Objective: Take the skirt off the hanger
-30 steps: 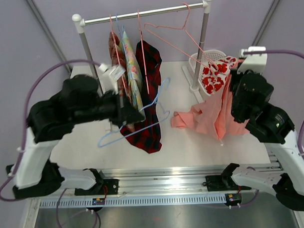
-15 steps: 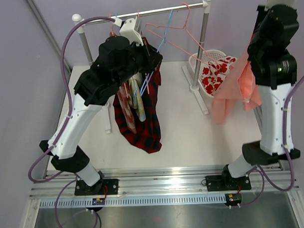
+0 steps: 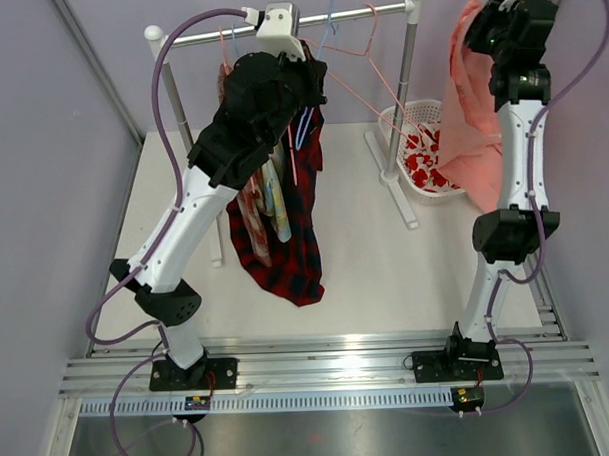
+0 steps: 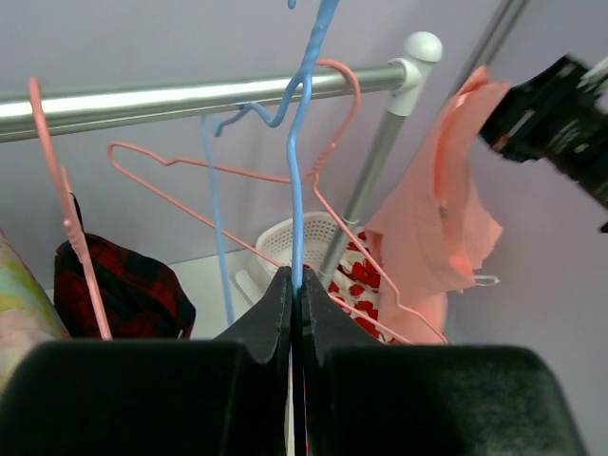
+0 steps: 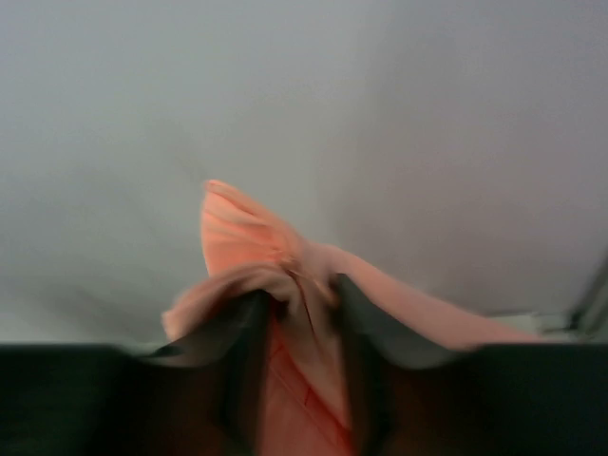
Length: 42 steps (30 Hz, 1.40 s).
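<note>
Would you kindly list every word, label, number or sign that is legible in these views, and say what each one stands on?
None can be read.
The small coloured tag on the left arm's base is too small to tell.
The salmon-pink skirt, blue wire hanger and silver metal rail show no lettering.
</note>
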Motion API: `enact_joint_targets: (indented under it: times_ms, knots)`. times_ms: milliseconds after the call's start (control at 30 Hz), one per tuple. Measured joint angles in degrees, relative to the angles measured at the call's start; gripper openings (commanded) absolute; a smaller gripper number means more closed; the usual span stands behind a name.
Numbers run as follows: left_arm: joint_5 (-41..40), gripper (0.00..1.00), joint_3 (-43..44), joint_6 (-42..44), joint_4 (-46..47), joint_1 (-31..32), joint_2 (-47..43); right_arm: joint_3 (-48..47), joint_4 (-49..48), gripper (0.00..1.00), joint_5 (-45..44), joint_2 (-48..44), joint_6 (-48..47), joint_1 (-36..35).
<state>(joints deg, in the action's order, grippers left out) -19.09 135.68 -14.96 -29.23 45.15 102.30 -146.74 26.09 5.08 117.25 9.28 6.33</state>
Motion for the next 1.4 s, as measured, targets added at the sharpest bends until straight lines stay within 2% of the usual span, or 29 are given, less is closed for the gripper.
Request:
enact_joint_targets:
  times_ms: [33,67,167,233,367,433,533,700,833,967,1100,1133,1267,1400]
  knots:
    - [-0.2,0.00,0.3,0.1,0.3,-0.5,0.8,0.7,-1.6,0.77,2.8,2.4,2.0,-0.1]
    - [-0.3,0.00,0.8,0.1,0.5,-0.9,1.4,1.7,-2.4,0.98,5.0,4.6,3.3,-0.2]
    - [-0.3,0.00,1.8,0.1,1.0,-2.0,3.8,5.3,-1.4,0.99,9.2,10.4,5.6,-0.6]
    - [-0.7,0.00,1.9,0.2,1.9,-2.6,5.1,12.7,-1.4,0.99,10.2,11.5,7.3,-0.7]
    - [-1.2,0.00,2.0,0.1,3.2,-3.6,6.9,41.9,-9.2,0.99,12.0,4.4,10.8,-0.9]
    - [-1.2,0.00,2.3,-0.1,3.4,-4.0,7.4,52.8,-9.8,0.99,12.6,-0.1,12.2,-0.9]
    - [-1.2,0.00,2.3,-1.2,3.6,-4.3,7.8,60.0,-10.6,0.99,12.8,-6.8,13.4,-0.9]
    - [-1.0,0.00,1.6,-3.9,4.1,-4.4,7.6,63.6,-13.5,0.99,12.9,-22.9,13.4,-1.0]
    - [-0.8,0.00,-3.2,-6.2,4.9,-4.5,6.6,64.6,-15.9,1.00,12.9,-35.3,13.2,-1.0]
    - [-0.2,0.00,-4.9,-8.0,3.3,-4.5,6.6,67.1,-15.7,0.99,12.9,-42.2,13.1,-1.0]
    - [-0.1,0.00,-5.0,-9.4,1.8,-4.4,6.6,68.8,-13.6,1.00,12.9,-44.6,12.9,-1.1]
    - [-0.1,0.10,-5.1,-9.6,1.8,-4.3,6.6,69.0,-12.7,0.99,12.9,-44.9,12.8,-1.1]
    - [0.5,0.32,-5.8,-9.9,1.4,-3.5,5.7,69.4,-9.6,1.00,12.8,-45.7,12.7,-1.1]
    - [1.4,0.45,-6.0,-9.7,-0.8,-1.7,3.1,69.4,-7.6,0.99,12.5,-48.0,12.5,-1.1]
